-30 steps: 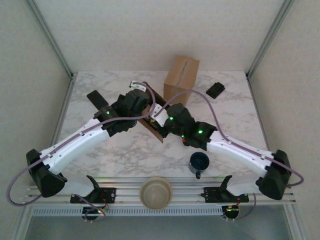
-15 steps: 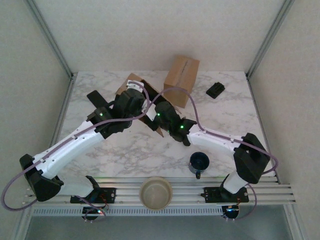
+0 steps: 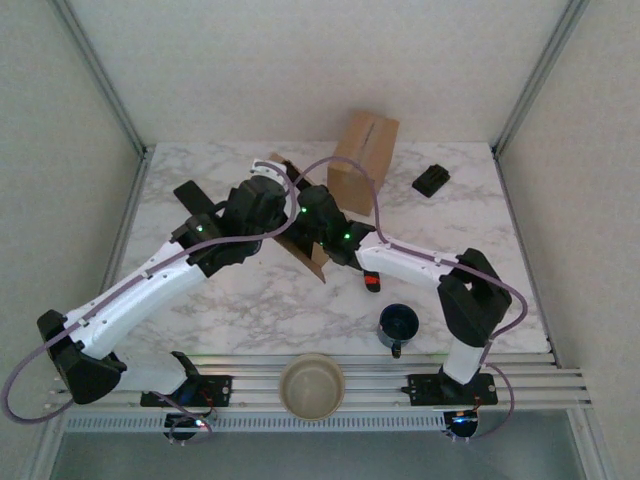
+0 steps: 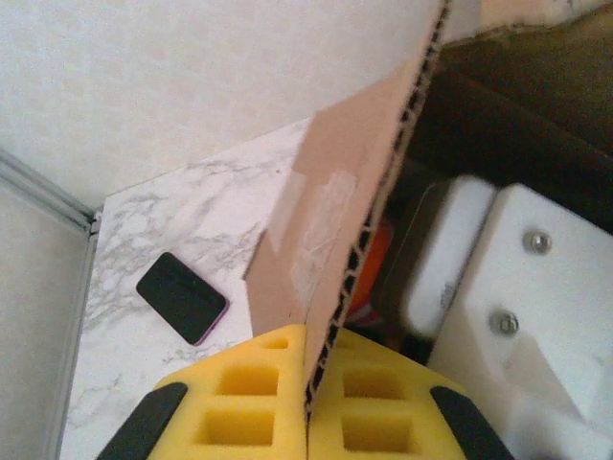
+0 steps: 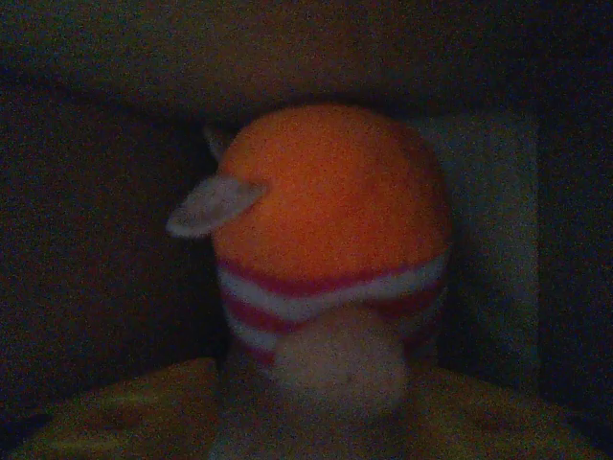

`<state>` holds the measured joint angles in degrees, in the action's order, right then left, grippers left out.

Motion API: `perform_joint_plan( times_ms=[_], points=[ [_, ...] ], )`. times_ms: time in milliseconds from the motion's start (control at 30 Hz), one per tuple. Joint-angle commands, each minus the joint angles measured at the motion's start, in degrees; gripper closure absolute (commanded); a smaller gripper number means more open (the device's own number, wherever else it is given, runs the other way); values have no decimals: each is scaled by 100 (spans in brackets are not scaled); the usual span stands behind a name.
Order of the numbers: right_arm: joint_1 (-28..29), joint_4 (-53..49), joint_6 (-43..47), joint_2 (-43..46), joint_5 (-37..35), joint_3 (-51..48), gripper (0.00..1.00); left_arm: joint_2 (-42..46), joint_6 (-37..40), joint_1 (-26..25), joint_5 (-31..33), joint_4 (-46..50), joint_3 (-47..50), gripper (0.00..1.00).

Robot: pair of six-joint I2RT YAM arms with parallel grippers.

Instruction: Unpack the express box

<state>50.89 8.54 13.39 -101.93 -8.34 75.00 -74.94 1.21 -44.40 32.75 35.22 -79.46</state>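
Two yellow foam pads of the left gripper are pressed together on the raw corrugated edge of a cardboard flap. The flap stands up between them, with a patch of clear tape on its brown face. It belongs to the express box, which lies open in the middle of the marble table under both wrists.

The right gripper is sunk into the box's dark inside. Its pads are spread apart on either side of a pale round part of a plush toy, and the gloom hides whether they touch it. The toy is soft and domed, orange on top with red and white stripes below. From the left wrist it is just an orange sliver behind the flap, beside the right arm's white housing.

A glossy black phone lies flat on the table left of the flap, with bare marble around it. From above, a closed upright carton stands just beyond the wrists and a small black block sits far right. A dark blue mug and a beige bowl sit near.
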Motion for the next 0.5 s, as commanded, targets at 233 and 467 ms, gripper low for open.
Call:
perform_joint_plan(
  times_ms=[233, 467],
  points=[
    [-91, -271, -295, -1097, 204, 926, 16, -45, -165, -7, -128, -145, -306, 100],
    [-125, -416, -748, -1504, 602, 1166, 54, -32, -183, -7, -165, -189, -307, 100]
  ],
)
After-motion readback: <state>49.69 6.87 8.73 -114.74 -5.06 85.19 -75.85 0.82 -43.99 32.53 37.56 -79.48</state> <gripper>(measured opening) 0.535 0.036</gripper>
